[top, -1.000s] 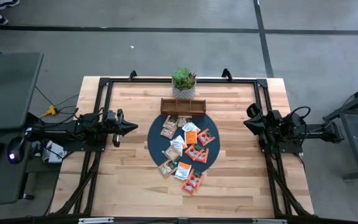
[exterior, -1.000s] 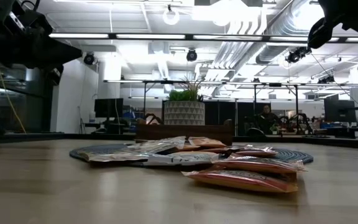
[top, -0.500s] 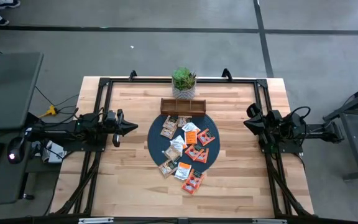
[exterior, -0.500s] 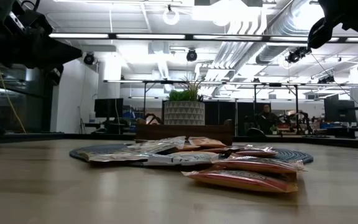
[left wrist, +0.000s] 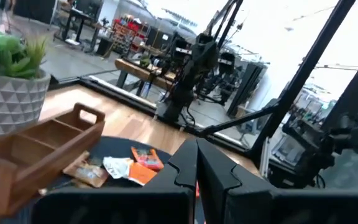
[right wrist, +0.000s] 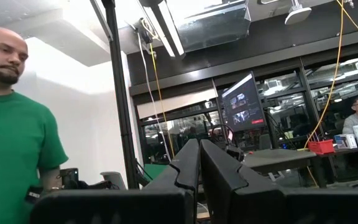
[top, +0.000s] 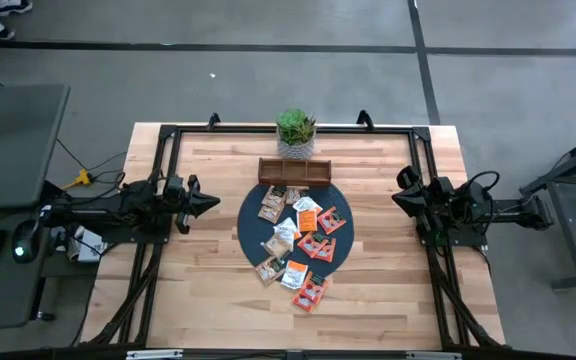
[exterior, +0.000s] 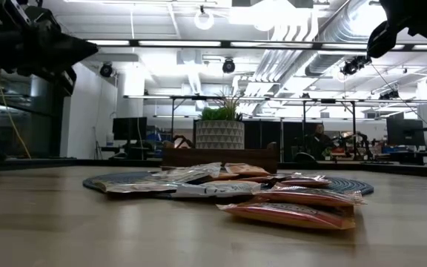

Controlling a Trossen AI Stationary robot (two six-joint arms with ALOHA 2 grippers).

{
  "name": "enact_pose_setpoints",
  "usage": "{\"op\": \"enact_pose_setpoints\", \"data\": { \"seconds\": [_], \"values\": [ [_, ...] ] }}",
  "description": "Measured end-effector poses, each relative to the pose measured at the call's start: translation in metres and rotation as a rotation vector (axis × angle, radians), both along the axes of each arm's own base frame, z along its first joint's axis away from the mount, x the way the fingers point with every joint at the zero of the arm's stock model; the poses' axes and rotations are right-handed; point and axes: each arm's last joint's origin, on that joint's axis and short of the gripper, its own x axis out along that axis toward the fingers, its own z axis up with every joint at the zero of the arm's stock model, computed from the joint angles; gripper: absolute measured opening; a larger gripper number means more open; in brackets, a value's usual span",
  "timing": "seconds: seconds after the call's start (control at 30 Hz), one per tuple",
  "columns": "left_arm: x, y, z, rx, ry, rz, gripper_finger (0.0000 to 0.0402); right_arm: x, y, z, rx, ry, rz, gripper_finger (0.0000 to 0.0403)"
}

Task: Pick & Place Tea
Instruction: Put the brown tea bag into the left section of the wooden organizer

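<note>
Both my claws are hanging pressed together and empty, left gripper (top: 211, 203) and right gripper (top: 398, 196) flanking the dark round mat (top: 251, 226), where the tea (top: 303, 236) is lying scattered, awaiting pickup.

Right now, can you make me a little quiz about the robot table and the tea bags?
1. True or false: the left gripper is holding a tea sachet.
2. What are most of the tea sachets lying on? A) the dark round mat B) the wooden tray C) the floor
3. Fill in: the potted plant stands just behind the wooden ____.

Key:
1. False. Both it and the right gripper are shut, empty, and off to the sides of the table.
2. A. A couple spill over its near edge onto the table.
3. tray.
</note>
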Motion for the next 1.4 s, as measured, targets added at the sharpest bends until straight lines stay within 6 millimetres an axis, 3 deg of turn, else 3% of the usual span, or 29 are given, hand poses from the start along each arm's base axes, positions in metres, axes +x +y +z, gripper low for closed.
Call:
{"op": "enact_pose_setpoints", "data": {
  "seconds": [0.6,0.97,1.13,1.4],
  "values": [
    [-0.001,0.001,0.005,-0.079,-0.034,0.034,0.0001,0.000,0.000,0.000,0.000,0.000,0.000,0.0012],
    [-0.001,0.001,0.025,0.110,0.108,0.041,0.0001,0.000,0.000,0.000,0.000,0.002,0.000,0.0012],
    [0.014,0.001,0.030,0.247,0.275,0.034,0.0001,0.000,0.000,0.000,0.000,0.004,0.000,0.0012],
    [0.059,0.001,0.032,0.369,0.528,-0.008,0.0001,0.000,0.000,0.000,0.000,0.005,0.000,0.0012]
  ]
}}
